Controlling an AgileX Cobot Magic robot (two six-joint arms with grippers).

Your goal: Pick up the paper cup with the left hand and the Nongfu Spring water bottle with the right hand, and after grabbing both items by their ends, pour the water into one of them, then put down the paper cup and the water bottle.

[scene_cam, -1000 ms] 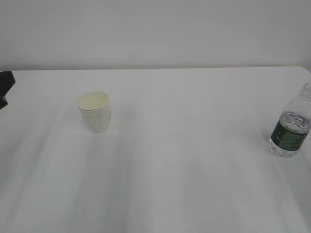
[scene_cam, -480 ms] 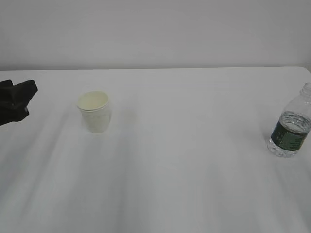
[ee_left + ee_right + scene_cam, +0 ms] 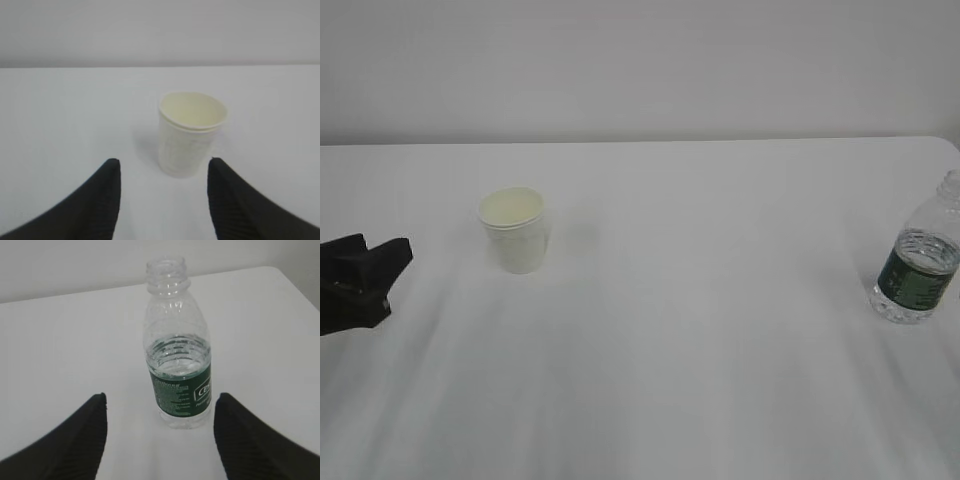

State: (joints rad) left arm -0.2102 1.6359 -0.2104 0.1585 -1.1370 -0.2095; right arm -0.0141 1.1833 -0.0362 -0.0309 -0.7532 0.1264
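**Both claws lined up, nothing gripped yet**

The left claw [image 3: 162, 200] stands spread, aimed at the upright paper cup [image 3: 191, 133] just ahead. The right claw [image 3: 160, 437] – also spread – faces the capless water bottle [image 3: 178, 365] near the worktop [image 3: 720, 300] edge, ready to close.

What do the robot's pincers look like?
Both are black. The left pincer has two thick fingers that curve to rounded tips, with fine ridges on their inner faces. The right pincer has the same two dark, ridged fingers. From the outside camera, only the left one shows, as a chunky black block. No cables or lettering are in view.
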